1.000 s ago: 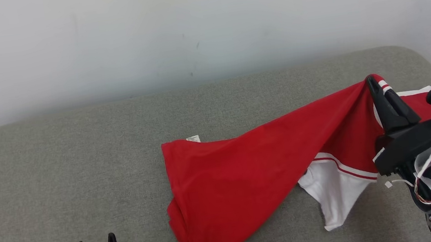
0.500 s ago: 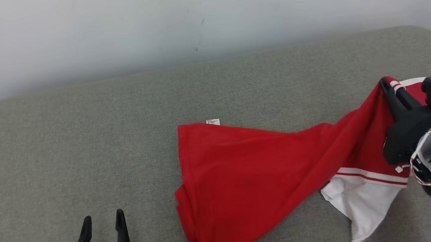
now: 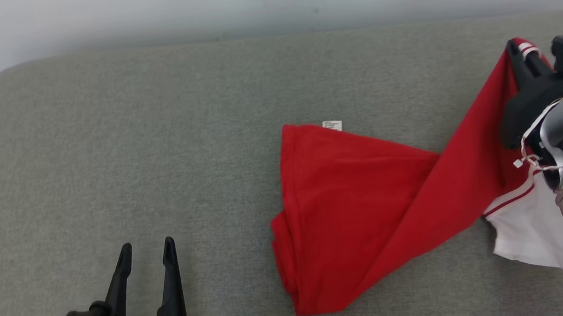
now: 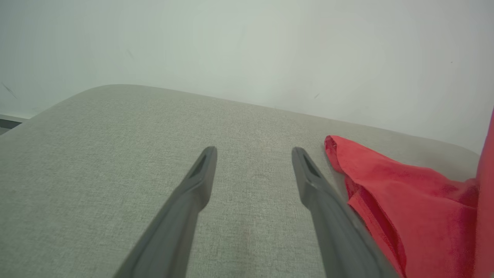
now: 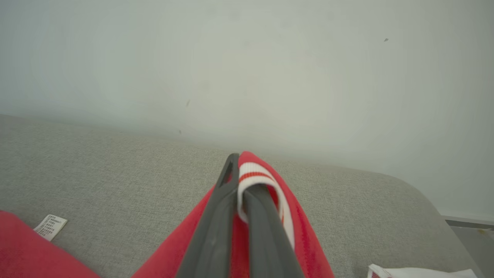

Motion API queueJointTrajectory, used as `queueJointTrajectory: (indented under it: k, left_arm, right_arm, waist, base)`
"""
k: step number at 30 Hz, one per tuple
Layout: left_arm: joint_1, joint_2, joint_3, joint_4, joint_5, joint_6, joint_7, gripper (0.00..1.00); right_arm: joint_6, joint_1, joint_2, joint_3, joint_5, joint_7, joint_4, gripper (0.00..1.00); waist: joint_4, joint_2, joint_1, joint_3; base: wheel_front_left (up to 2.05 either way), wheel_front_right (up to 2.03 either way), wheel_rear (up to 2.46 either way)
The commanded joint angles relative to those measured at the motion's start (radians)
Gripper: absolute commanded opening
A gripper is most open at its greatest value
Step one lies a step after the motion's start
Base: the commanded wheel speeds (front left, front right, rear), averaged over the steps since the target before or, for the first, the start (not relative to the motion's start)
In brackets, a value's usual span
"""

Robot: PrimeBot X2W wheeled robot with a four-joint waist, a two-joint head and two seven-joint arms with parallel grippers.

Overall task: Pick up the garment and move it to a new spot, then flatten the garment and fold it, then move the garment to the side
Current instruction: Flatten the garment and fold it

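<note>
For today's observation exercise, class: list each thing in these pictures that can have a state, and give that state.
red and white fabric garment: one end lifted, rest crumpled on the grey padded surface.
left claw: open, empty.
right claw: shut on the garment.

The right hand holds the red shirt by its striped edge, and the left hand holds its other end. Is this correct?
No. The left hand is open and holds nothing, as the left wrist view shows. The right hand does hold the red shirt by its striped edge.
</note>
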Motion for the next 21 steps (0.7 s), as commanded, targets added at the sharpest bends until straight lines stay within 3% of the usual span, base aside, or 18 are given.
queueJointTrajectory:
  k: [1,2,3,11,21]
  left_arm:
    - [-0.025,0.000,-0.004,0.005,-0.008,-0.004,-0.001,1.00]
    - [-0.032,0.000,-0.007,0.007,-0.009,-0.005,-0.001,1.00]
    - [-0.038,0.000,-0.009,0.009,-0.011,-0.005,-0.001,1.00]
    - [-0.039,0.000,0.013,0.027,-0.005,0.001,-0.001,1.00]
    - [0.026,0.000,0.075,0.036,0.011,-0.005,-0.001,1.00]
  right_arm:
    - [-0.003,-0.031,0.005,-0.032,-0.016,-0.032,0.043,0.33]
    - [-0.003,-0.041,0.010,-0.047,-0.027,-0.041,0.072,0.91]
    - [-0.003,-0.049,0.014,-0.057,-0.036,-0.044,0.101,1.00]
    - [-0.003,-0.046,-0.010,-0.025,-0.103,-0.030,0.258,1.00]
    - [-0.003,0.017,-0.004,0.021,-0.051,-0.101,0.253,1.00]
  waist:
    - [0.050,-0.0001,-0.0001,0.047]
    - [0.054,-0.0001,-0.0001,0.052]
    - [0.056,-0.0001,-0.0001,0.055]
    - [0.027,-0.0001,-0.0001,0.026]
    - [-0.056,-0.0001,-0.0001,-0.063]
  base:
    - [0.00,0.00,0.00]
    - [0.00,0.00,0.00]
    - [0.00,0.00,0.00]
    - [0.00,0.00,0.00]
    - [0.00,0.00,0.00]
